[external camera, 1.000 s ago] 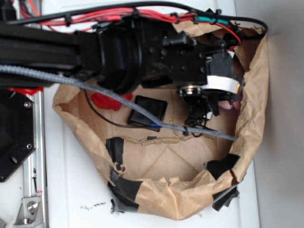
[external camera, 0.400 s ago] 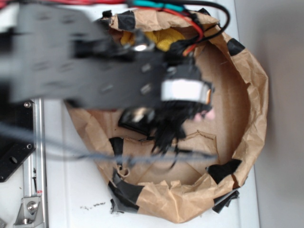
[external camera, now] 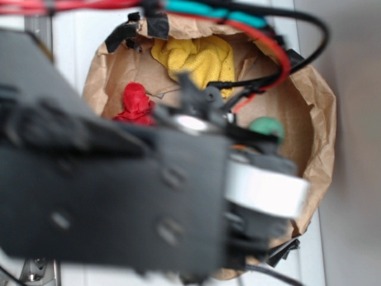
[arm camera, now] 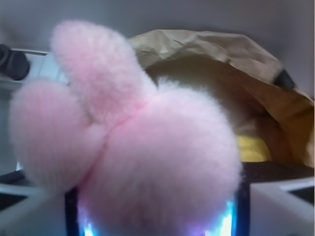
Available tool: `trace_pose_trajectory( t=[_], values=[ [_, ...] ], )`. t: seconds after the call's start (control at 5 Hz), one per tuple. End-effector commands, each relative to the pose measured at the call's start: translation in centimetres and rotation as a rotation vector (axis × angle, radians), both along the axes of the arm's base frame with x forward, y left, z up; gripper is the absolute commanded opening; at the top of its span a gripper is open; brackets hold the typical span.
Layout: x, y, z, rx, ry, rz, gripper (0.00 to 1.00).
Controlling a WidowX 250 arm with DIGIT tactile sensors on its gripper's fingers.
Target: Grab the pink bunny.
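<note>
In the wrist view the pink bunny fills most of the picture. It is a fuzzy pale-pink plush with two long ears pointing up and to the left. My gripper is shut on it: the black fingers press against its body on both sides. The bunny hangs above the brown paper bag. In the exterior view my arm is large, blurred and close to the camera. It hides the bunny.
The crumpled paper bag lies open on the white table. Inside it are a yellow cloth, a red cloth lump and a green ball. Red, black and teal cables run over the bag's top edge.
My arm has risen out of the bag towards the camera, carrying the bunny. The yellow cloth, red lump and green ball have come into view.
</note>
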State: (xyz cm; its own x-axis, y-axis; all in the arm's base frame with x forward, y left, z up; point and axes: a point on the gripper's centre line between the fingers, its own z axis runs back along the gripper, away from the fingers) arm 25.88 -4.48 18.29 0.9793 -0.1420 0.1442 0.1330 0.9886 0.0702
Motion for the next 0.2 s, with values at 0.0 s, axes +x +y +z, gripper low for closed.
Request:
trace_pose_trajectory(
  t=[0.0],
  values=[
    [2.53,0.97,1.78,-0.101,-0.088,0.409,0.00]
  ],
)
